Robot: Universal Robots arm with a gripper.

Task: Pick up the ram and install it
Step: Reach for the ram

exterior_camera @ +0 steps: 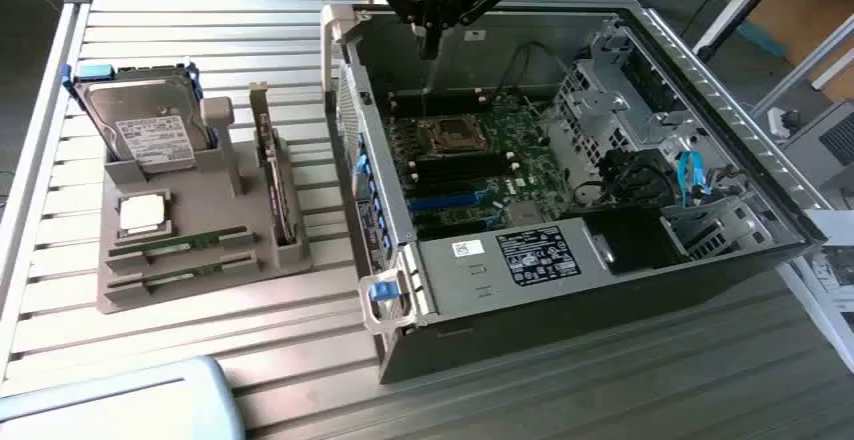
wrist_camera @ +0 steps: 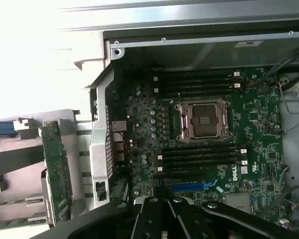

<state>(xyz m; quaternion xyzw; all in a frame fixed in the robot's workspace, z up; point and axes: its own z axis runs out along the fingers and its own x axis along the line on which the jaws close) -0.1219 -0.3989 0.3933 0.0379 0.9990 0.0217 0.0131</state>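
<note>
Nearest the camera, on the grey moulded holder, the ram sits in its slot beside its twin. Both are thin green boards with small black chips, and you have picked up neither yet. Beyond them, the open steel case bares a green motherboard whose long black memory slots stand empty. Farthest off, your gripper hangs over the case's far end, jaws closed on nothing.
</note>
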